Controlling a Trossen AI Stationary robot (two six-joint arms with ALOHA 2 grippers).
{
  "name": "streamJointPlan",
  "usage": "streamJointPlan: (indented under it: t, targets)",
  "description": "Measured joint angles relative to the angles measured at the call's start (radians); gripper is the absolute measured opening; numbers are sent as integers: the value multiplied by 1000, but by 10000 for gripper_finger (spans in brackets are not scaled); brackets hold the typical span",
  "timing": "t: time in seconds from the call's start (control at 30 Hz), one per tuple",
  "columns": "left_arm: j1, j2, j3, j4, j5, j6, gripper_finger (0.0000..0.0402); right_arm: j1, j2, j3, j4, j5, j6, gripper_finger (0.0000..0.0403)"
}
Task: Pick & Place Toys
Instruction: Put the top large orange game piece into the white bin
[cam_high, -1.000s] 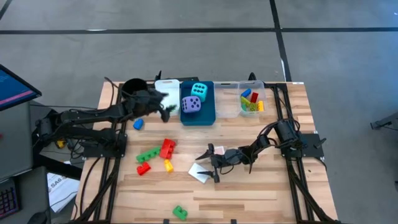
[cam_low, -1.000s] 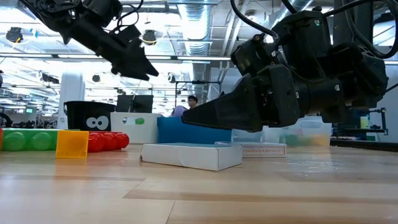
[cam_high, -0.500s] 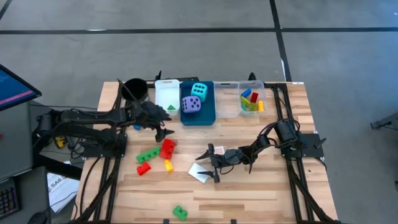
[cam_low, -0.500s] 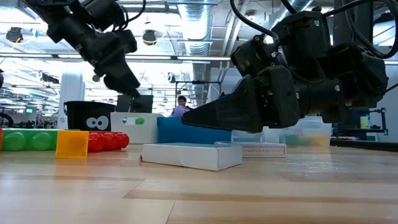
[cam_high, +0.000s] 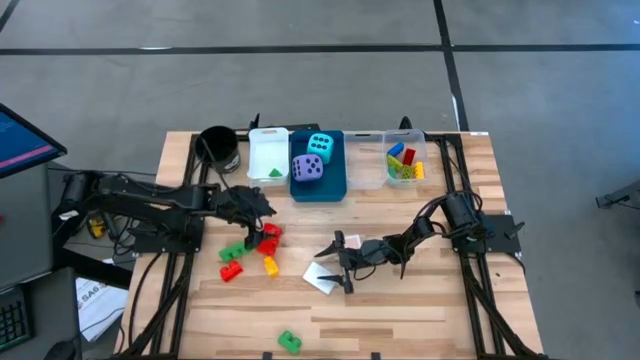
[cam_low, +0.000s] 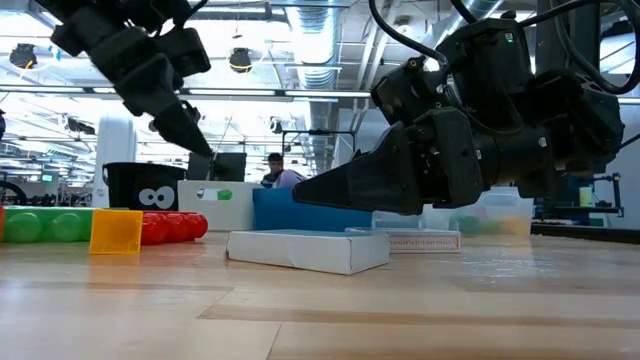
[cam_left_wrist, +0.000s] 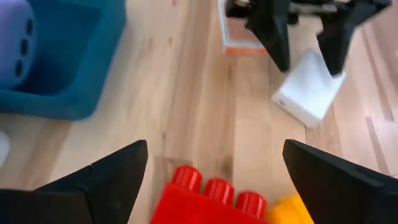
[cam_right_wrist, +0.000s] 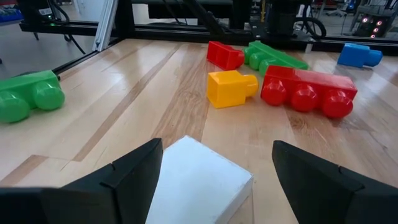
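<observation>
- Near table edge: a lone green brick (cam_high: 289, 341) lies on the table (cam_high: 430, 310), well apart from the other toys.
- Table middle, right side: the right gripper (cam_high: 339, 268) hangs low over a white box (cam_high: 322, 277); jaws stand apart, one finger on either side of the box, nothing lifted; in the right wrist view the white box (cam_right_wrist: 197, 185) lies on the wood between the two dark fingers (cam_right_wrist: 122, 182).
- Table middle, left side: the left gripper (cam_high: 262, 228) sits above the long red brick (cam_high: 269, 238); jaws spread wide and empty, straddling the brick without touching it, as the left wrist view shows (cam_left_wrist: 211, 198).
- Brick cluster: a yellow brick (cam_high: 271, 266) lies just beside the long red brick; a green brick (cam_high: 236, 251) and a small red brick (cam_high: 231, 270) lie near, toward the left.
- Far row, left to right: black cup (cam_high: 218, 146); white bin (cam_high: 268, 155) holding one small green piece (cam_high: 275, 173); blue bin (cam_high: 318, 184) holding the purple die (cam_high: 307, 168) and the cyan die (cam_high: 320, 145); clear bin (cam_high: 404, 160) holding mixed bricks.
- Room beyond, low view: a person (cam_low: 274, 172) behind the table.
</observation>
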Motion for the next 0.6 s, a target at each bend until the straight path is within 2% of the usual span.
streamJointPlan:
  t: [0.1, 0.23, 0.6]
  targets:
    - [-40, 0, 0, -41, -32, -25, 376, 0, 0, 0, -13, 0, 3, 299]
    - [-52, 0, 0, -94, -97, -228, 385, 0, 0, 1, -14, 0, 32, 299]
    - [-50, 0, 0, -134, -80, -669, 397, 1, 0, 21, -19, -2, 31, 299]
